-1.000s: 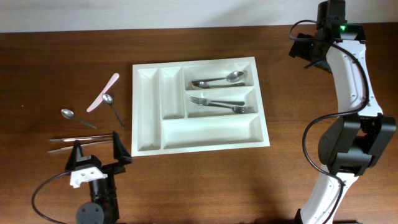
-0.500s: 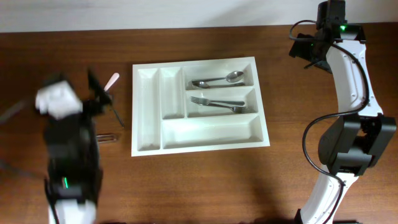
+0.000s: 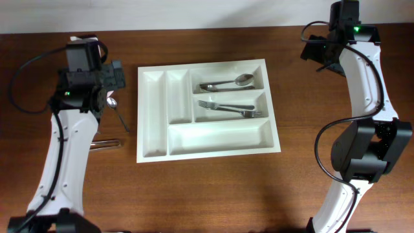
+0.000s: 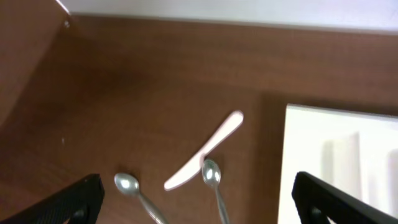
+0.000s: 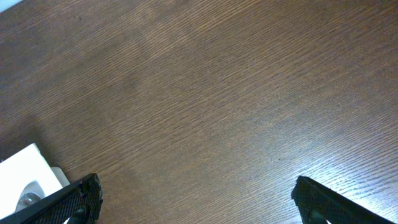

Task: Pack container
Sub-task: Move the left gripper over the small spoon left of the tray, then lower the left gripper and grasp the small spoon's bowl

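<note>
Overhead, the tray (image 3: 220,137) lies centre frame, with a spoon (image 3: 228,83) and forks (image 3: 226,105) sorted by kind at its upper right. In the left wrist view, the left jaws gape wide above a pink knife (image 4: 205,158) and loose spoons (image 4: 211,174), likely choosing a pick. In the right wrist view, the right jaws stand open over bare bench (image 5: 217,93), apparently parked clear, with the tray corner at lower left.

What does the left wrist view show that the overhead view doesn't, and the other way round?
Left wrist only: the pink utensil and a second spoon left of it, both covered by the left arm from overhead. Overhead only: a packed spoon and forks inside the container, plus thin metal sticks on the table. Both: the container's edge and the spoon beside the pink utensil.
</note>
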